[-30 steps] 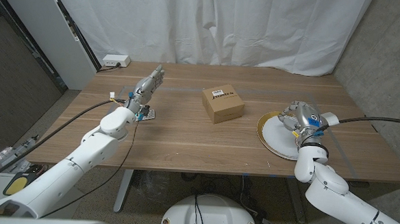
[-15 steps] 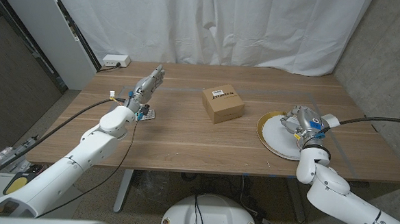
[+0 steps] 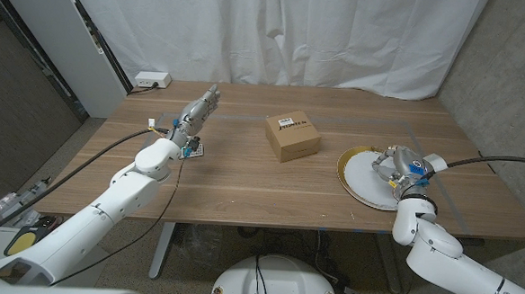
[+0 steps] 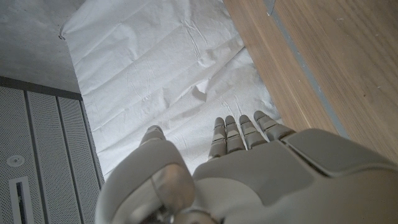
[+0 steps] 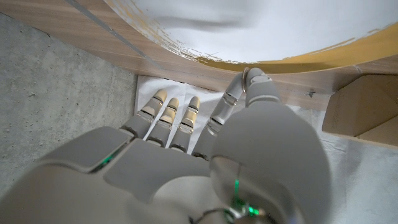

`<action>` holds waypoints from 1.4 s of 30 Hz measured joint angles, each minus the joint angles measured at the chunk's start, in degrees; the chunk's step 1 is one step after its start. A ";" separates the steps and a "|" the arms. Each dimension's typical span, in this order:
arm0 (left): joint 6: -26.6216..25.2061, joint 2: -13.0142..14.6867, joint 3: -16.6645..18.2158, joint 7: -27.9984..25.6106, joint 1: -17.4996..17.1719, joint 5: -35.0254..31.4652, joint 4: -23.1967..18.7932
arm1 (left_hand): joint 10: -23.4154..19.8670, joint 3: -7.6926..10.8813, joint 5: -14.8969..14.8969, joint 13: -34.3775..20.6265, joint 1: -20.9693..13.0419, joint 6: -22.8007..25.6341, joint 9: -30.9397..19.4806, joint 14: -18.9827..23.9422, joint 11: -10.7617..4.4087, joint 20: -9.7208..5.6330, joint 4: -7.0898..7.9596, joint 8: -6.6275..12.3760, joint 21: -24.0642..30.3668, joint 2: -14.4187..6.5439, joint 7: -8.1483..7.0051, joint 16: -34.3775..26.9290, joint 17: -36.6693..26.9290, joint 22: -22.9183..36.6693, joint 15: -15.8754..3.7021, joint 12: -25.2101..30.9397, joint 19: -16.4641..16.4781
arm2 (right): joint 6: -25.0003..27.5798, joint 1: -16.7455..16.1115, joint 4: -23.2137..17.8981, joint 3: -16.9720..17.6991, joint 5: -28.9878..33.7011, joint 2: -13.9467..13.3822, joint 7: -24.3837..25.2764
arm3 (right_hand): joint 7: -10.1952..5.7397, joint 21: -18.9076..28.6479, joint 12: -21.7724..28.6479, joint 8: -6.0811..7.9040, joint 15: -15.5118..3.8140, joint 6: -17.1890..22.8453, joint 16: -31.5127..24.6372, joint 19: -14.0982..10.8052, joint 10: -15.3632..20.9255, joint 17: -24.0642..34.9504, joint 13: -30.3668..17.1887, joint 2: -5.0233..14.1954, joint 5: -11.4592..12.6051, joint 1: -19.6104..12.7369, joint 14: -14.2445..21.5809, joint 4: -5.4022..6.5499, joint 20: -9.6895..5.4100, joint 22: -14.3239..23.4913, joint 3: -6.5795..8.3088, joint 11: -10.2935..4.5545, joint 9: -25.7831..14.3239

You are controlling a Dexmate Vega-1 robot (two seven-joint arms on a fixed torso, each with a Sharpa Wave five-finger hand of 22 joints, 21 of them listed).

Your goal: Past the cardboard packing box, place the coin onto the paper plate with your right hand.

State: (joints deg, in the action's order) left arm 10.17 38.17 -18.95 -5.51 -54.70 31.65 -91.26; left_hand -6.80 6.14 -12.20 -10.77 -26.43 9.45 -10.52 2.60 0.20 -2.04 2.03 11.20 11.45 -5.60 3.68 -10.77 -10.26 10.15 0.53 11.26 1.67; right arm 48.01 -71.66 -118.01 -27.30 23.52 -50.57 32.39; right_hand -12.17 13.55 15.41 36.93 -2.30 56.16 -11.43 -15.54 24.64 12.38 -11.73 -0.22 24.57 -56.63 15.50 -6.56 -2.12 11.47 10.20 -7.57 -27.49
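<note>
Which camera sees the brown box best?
The head view: the whole cardboard box sits mid-table with its label on top. The right wrist view catches just a corner of it past the plate's gold rim. The left wrist view shows wood and curtain instead.

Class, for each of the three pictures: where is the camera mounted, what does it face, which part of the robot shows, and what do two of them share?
Head view: above, looking down at the table, box, plate; left hand, right hand and arms show.
Left wrist view: along the left hand, toward the white curtain and table edge.
Right wrist view: along the right hand, facing the plate and box.
Shared: head and right wrist views both show plate and box.
</note>
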 measured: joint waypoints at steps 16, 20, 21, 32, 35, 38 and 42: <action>-0.09 0.45 0.28 -0.26 -0.24 -0.05 -0.15 | 0.00 0.00 0.34 0.00 0.00 0.00 0.00 0.01 0.00 0.00 0.00 0.00 0.00 0.00 0.00 0.00 0.00 0.00 0.00 0.00 0.00 | -0.52 2.09 2.29 -2.17 -0.95 0.61 0.61 | -0.08 -0.22 -0.39 0.00 -0.06 -0.44 -0.01 0.37 -0.13 0.00 0.00 0.00 0.00 0.00 -0.53 0.00 -0.23 0.00 0.00 0.15 -0.19; -0.10 0.47 0.37 -0.27 -0.25 -0.04 -0.08 | 0.00 0.00 0.33 0.00 0.00 0.00 0.00 0.01 0.00 0.00 0.00 0.00 0.00 0.00 0.00 0.00 0.00 0.00 0.00 0.00 0.00 | -0.46 2.52 2.59 -2.67 -1.10 0.84 0.71 | -0.33 -0.22 -0.39 0.00 -0.06 -0.90 -0.01 0.68 -0.30 0.00 0.00 0.01 -0.26 -0.01 -0.53 0.00 0.09 0.00 0.00 0.32 -0.32; -0.10 0.47 0.40 -0.27 -0.24 -0.04 -0.01 | 0.00 0.00 0.33 0.00 0.00 0.00 0.00 0.01 0.00 0.00 0.00 0.00 0.00 0.00 0.00 0.00 0.00 0.00 0.00 0.00 0.00 | -0.41 2.76 2.71 -2.97 -1.14 0.89 0.75 | -0.31 -0.22 -0.39 0.00 -0.06 -0.91 -0.01 0.68 -0.30 0.00 0.00 0.01 -0.26 -0.01 -0.52 0.00 0.09 0.00 0.00 0.32 -0.29; 0.03 0.47 0.61 0.06 -0.03 0.24 0.65 | 0.00 0.00 0.33 0.00 0.00 0.00 0.00 0.01 0.00 0.30 0.00 0.00 0.00 0.00 0.00 0.00 0.00 0.00 0.00 0.00 -0.30 | 0.04 3.34 2.79 -3.73 -1.56 0.95 0.83 | -0.65 -0.22 -0.62 -1.71 -0.06 -3.25 -0.01 0.67 -0.81 0.00 0.00 0.63 -0.27 -0.61 -0.52 0.00 0.08 0.00 0.00 0.83 1.31; 0.05 0.47 0.63 0.09 0.07 0.27 0.81 | 0.00 0.00 0.33 0.00 0.00 0.01 0.00 0.01 0.00 0.30 0.00 0.00 0.00 0.00 0.00 0.00 0.00 0.00 0.00 0.00 -0.30 | 0.38 3.37 2.79 -3.77 -1.73 0.95 0.83 | -0.61 -0.22 -0.62 -2.69 -0.06 -4.79 -0.01 0.68 -0.88 0.00 0.00 0.96 -0.27 -0.75 -0.52 0.25 0.08 -0.05 -0.24 0.90 1.92; 0.10 0.48 0.63 0.33 0.13 0.36 0.92 | 0.00 0.00 0.32 0.00 0.00 0.00 0.00 0.01 0.00 0.30 0.00 0.00 0.00 0.00 0.00 0.00 0.00 0.04 0.00 0.00 -0.30 | 0.59 3.45 2.76 -3.95 -1.83 0.94 0.84 | -0.56 -0.44 -0.62 -3.35 -0.06 -5.70 -0.01 0.99 -1.13 0.00 0.00 1.47 -0.27 -0.67 -0.52 0.25 -0.23 -0.29 -0.24 1.15 2.38; 0.11 0.49 0.63 0.54 0.36 0.41 1.12 | 0.00 0.00 0.32 0.00 0.00 0.01 0.00 0.01 0.00 0.30 0.00 0.00 0.00 0.00 0.00 0.00 0.00 0.13 0.00 0.00 -0.30 | 1.01 3.43 2.52 -3.99 -2.00 0.92 0.97 | -0.54 -0.44 -0.62 -3.93 -0.06 -6.83 -0.02 0.99 -1.32 -0.02 -0.15 1.44 -0.26 -0.64 -0.52 0.50 -0.23 -0.29 -0.49 1.34 2.88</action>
State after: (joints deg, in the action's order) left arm 10.28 38.67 -18.32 -4.98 -54.34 32.06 -90.14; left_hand -6.80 6.14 -11.87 -10.77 -26.43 9.45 -10.52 2.61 0.20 -1.74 2.03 11.20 11.45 -5.60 3.68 -10.77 -10.27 10.28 0.53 11.26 1.37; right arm 49.02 -68.23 -115.49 -31.29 21.52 -49.65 33.36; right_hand -12.72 13.11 14.80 33.00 -2.36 49.33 -11.45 -14.55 23.32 12.36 -11.88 1.22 24.30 -57.28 14.98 -6.06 -2.36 11.18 9.71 -6.23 -24.61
